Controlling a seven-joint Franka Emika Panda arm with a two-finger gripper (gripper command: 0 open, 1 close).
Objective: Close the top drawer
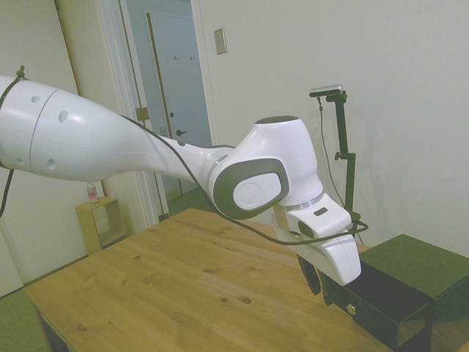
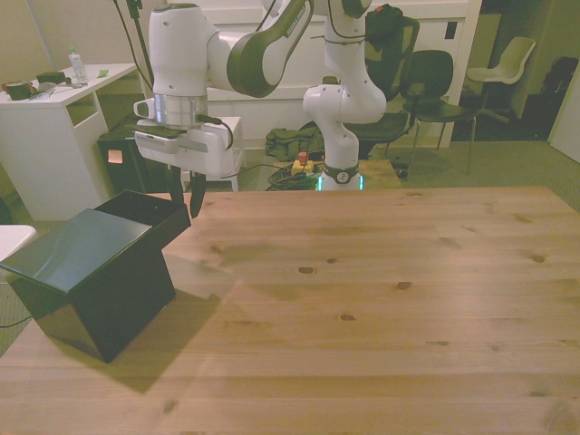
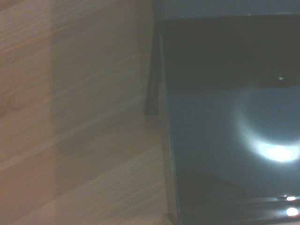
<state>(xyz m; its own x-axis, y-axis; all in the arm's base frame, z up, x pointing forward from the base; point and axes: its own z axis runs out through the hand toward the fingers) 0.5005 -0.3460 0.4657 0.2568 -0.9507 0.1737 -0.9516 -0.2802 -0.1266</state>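
At the front view's left edge, the top drawer [image 2: 154, 216] juts open from its cabinet [image 2: 86, 281], and the end effector [image 2: 182, 195], fingers apart, hangs at its front, seemingly placed to push it shut.

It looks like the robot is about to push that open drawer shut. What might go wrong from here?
The end effector hangs right at the front edge of the open top drawer, fingers spread. One finger could dip inside the drawer rather than press on its front, and jam. The small black cabinet sits near the table corner, seemingly unfixed, so a push might slide it instead of closing the drawer.
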